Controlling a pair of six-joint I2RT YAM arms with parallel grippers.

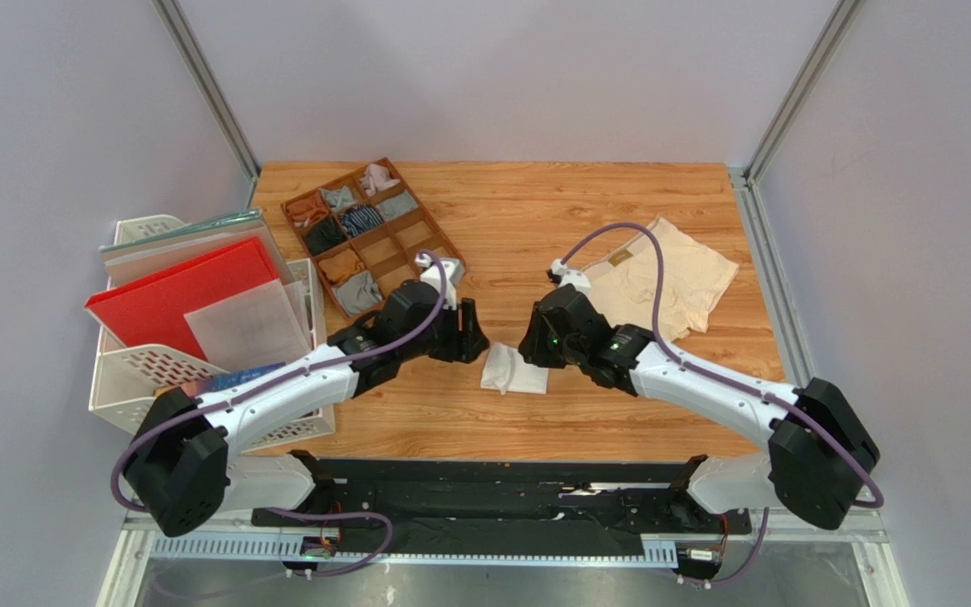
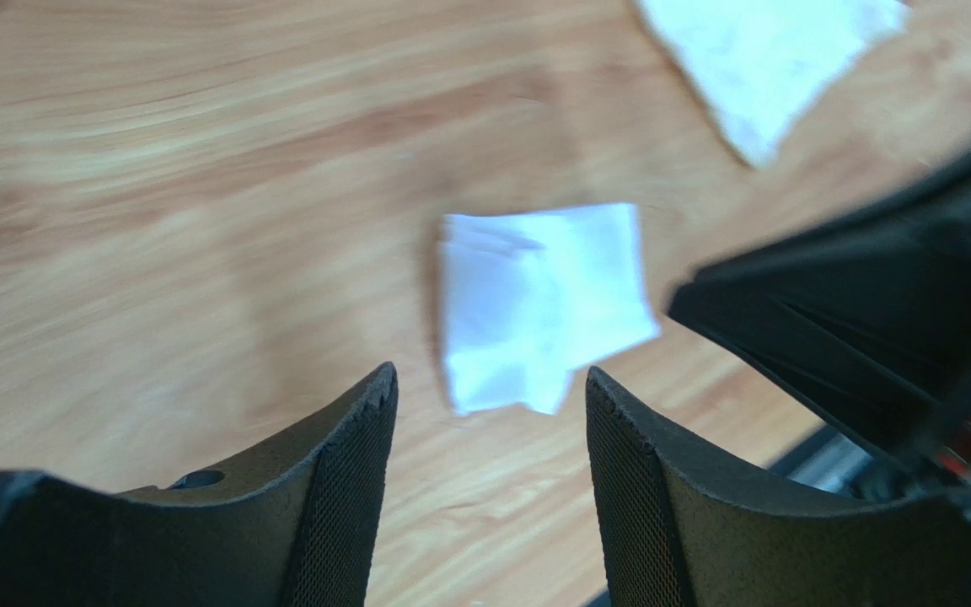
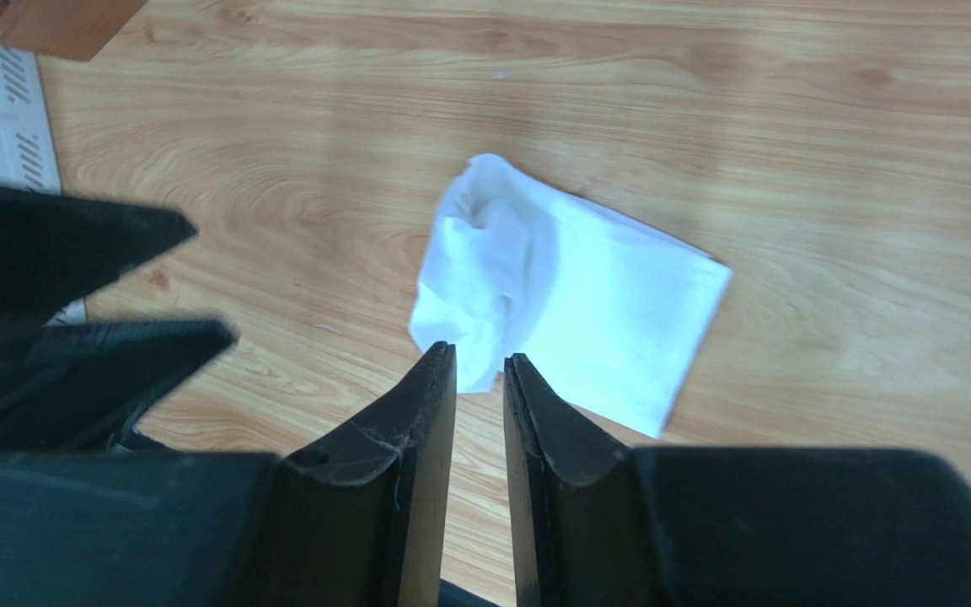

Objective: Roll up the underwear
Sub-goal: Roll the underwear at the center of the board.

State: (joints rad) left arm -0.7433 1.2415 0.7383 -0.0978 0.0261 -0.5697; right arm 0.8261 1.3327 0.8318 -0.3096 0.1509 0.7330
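Plainly, left fingers (image 2: 339,506) apart; right fingers (image 3: 415,430) nearly together at white underwear (image 3: 605,316), grip unclear; tan label (image 1: 620,257) unreadable.

The right arm (image 1: 706,380) hides a corner of the beige brief (image 1: 687,285), and garments (image 1: 358,294) in the tray (image 1: 426,213) are too small to identify.

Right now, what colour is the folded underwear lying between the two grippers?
The underwear is plain white. It shows best in the right wrist view.
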